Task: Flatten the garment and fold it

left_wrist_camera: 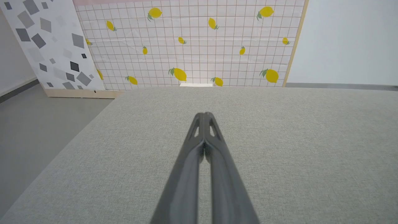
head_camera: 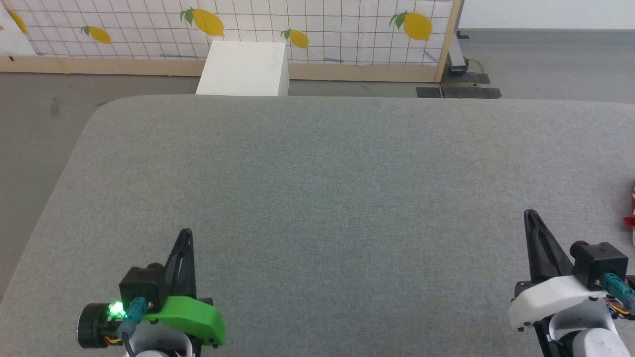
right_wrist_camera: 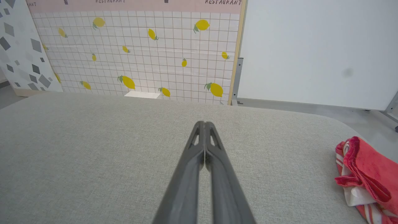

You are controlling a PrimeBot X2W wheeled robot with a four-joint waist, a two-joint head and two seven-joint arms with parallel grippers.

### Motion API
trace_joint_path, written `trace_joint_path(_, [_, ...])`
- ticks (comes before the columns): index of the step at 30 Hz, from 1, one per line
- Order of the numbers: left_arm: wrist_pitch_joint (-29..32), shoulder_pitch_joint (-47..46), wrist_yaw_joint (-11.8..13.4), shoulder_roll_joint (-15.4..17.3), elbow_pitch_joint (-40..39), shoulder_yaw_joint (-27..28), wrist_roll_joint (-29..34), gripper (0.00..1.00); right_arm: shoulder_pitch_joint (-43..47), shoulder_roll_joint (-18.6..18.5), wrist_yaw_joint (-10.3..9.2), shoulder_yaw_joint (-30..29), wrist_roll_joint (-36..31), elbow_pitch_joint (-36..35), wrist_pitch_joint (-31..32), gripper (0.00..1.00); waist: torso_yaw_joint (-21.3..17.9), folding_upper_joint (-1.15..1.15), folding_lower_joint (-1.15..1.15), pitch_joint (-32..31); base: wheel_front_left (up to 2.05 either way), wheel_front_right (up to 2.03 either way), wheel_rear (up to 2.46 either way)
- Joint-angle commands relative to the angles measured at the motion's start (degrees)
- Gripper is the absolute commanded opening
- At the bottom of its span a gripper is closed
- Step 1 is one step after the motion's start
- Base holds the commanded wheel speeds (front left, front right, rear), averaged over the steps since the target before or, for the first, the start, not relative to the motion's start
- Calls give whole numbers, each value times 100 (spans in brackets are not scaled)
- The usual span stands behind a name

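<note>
Where garment (right_wrist_camera: 370, 169) lies bunched, frame edge cuts it off | left fingers (left_wrist_camera: 186, 169) closed, empty | right fingers (right_wrist_camera: 188, 174) same

The tabletop (head_camera: 317, 198) is covered in grey woven cloth, matt and finely grained, and the garment (right_wrist_camera: 370, 174) is soft red cloth. The left gripper (left_wrist_camera: 205, 115) and right gripper (right_wrist_camera: 204, 124) are dark matt plastic, the left wrist's green cover (head_camera: 191, 317) and the right's white shell (head_camera: 550, 297) smooth plastic with a faint sheen. The lemon-print sheet (head_camera: 322, 20) looks like lightly creased paper in a pale bare-wood frame (head_camera: 347, 73).
</note>
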Motion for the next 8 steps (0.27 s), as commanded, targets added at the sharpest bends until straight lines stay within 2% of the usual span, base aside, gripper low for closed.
trace_joint_path(1, [39,-63,-36,-33,-23,44,67,0,73,6,-6,52,-18,-61,35,0,1,0,0,-2,0,0,0])
trace_joint_path(8, [115,-70,-56,-67,-25,90,143,0,81,6,-6,138,-23,-107,93,0,6,0,0,-11,0,0,0])
